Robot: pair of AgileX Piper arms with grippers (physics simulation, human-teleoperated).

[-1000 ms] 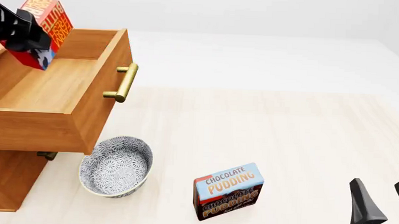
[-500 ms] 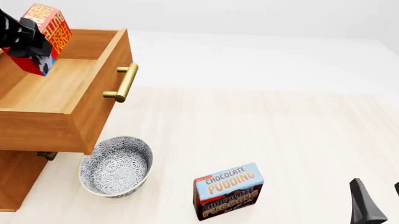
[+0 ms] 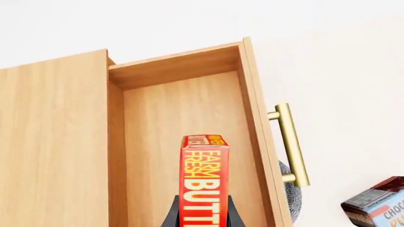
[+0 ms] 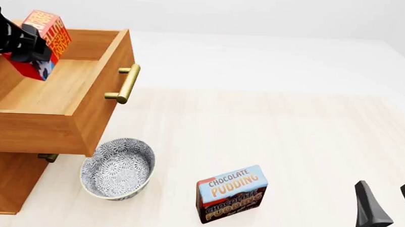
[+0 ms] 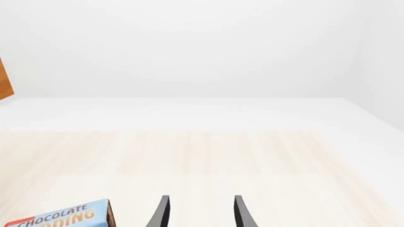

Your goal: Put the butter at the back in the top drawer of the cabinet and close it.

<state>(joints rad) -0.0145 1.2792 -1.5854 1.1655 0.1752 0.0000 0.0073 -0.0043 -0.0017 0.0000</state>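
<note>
At far left, the left tool (image 4: 26, 44) pinches the butter (image 4: 45, 37), its dark fingers (image 3: 171, 215) pressed against both sides of the red-orange box, which hangs tilted in the air above the light wood interior of the top drawer (image 4: 48, 88). The drawer stands pulled fully out from the cabinet (image 4: 4, 182), its brass bar handle (image 4: 124, 84) facing right. In the left wrist view the butter (image 3: 204, 179) sits over the middle of the drawer floor, clear of the walls. Below the drawer's front corner, a patterned bowl (image 4: 117, 168) rests on the table (image 4: 289, 142), near the cabinet's base. Further right stands a chocolate pudding box (image 4: 231, 193), upright and well apart from the bowl. At the lower right corner, the right tool (image 4: 389, 203) hovers low over the table with its fingers spread and nothing between them, the pudding box (image 5: 60, 217) off to one side.
</note>
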